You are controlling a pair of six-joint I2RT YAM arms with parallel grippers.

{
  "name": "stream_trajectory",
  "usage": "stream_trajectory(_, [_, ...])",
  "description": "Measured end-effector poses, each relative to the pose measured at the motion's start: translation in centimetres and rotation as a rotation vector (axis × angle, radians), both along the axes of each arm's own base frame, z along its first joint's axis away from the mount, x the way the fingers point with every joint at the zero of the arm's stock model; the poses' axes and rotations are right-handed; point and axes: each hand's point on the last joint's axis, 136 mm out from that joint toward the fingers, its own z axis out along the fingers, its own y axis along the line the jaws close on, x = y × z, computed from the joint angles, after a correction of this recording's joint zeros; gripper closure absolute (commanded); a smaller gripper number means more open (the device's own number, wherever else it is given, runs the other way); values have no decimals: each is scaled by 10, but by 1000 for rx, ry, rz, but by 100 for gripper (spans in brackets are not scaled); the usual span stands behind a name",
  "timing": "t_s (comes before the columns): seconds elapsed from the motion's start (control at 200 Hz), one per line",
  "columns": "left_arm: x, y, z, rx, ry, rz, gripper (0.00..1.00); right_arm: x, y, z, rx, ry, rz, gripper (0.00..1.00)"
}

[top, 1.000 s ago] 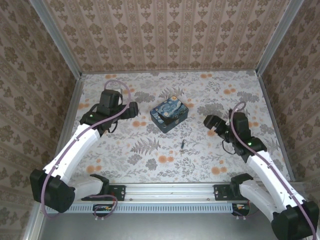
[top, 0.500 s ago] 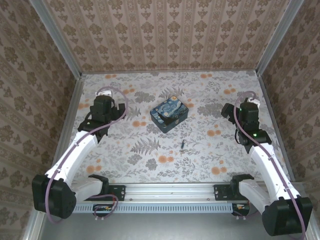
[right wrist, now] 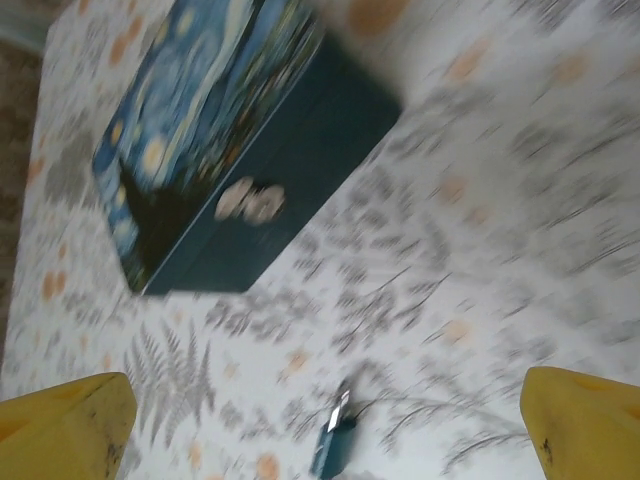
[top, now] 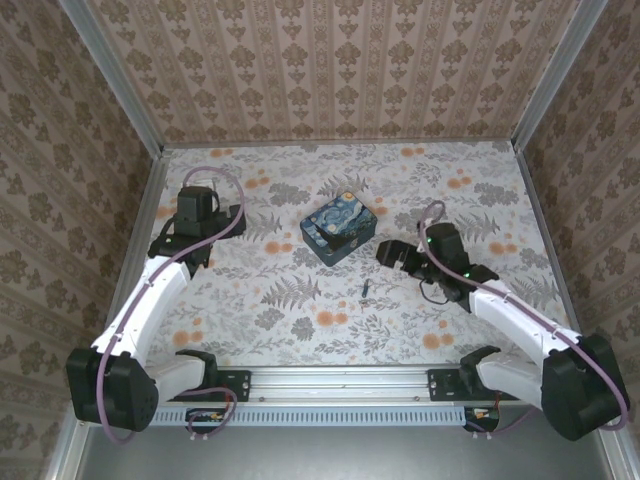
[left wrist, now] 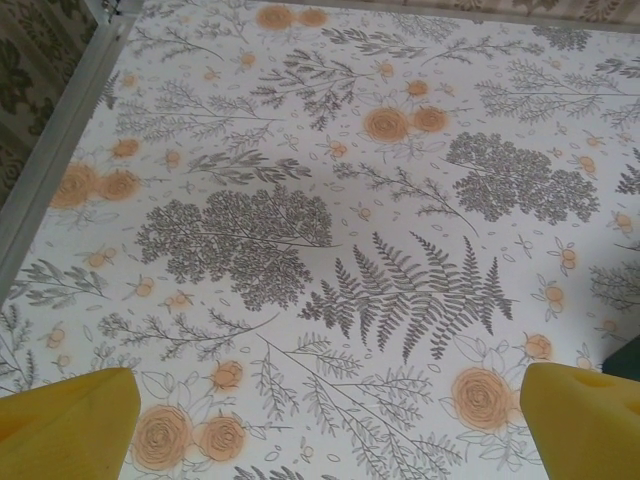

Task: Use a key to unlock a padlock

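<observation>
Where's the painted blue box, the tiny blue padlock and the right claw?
Dark-blue painted box (top: 340, 228), top view, middle of its lid.
Tiny blue padlock (right wrist: 330, 450), right wrist view, its blue body.
Right claw (top: 385, 252), top view, midway between its fingertips.

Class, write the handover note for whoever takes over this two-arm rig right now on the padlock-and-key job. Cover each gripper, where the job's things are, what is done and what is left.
Left gripper: jaws open, empty, over the table at its left side.
Right gripper: jaws open, empty, just right of the painted box.
Padlock: small blue-and-metal piece lying on the table in front of the box, not gripped.
Key: too small to tell apart from the padlock.
Done: nothing picked up yet.
Left: grasp padlock and key, insert the key, turn, unlock.
</observation>
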Motion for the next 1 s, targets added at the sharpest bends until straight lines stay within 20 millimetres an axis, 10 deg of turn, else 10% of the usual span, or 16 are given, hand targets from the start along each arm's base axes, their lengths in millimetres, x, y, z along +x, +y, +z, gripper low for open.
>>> stream_trajectory(0.37, [-6,-11,-6,-58,35,-11,0,-32,98,-33,4,96,215,1])
stream_trajectory(0.62, [-7,-16,-4,-69,36,-18,0,-22,124,-43,-8,107,231,1])
stream_trajectory(0.815, [-5,-18,3,-77,24,-18,0,-21,117,-44,-12,99,211,0])
stream_trajectory(1.0, [-6,-20,3,-76,27,-24,0,-39,56,-32,-16,94,107,1])
